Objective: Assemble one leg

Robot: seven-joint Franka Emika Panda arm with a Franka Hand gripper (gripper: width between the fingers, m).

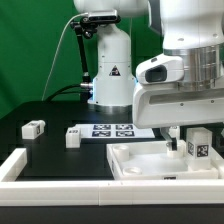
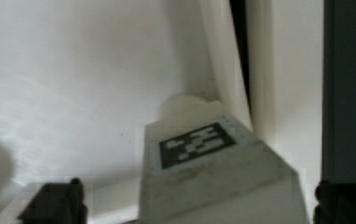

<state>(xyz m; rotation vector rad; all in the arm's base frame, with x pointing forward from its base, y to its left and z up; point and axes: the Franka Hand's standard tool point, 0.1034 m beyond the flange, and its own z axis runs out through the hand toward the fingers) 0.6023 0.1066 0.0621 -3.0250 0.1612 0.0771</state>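
Nearest the wrist camera, the leg point(image 2: 207, 150) is seen upright on the white panel point(image 1: 150, 160) at a corner, flanked but not gripped by the widely spread fingers point(image 2: 54, 200) of the gripper point(image 1: 187, 140).

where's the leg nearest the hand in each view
Exterior view: the leg stands upright on the white panel at the exterior view's right, just under the open hand.
Wrist view: the same leg fills the centre, tag facing the camera.
Shared landmark: its black-and-white tag.
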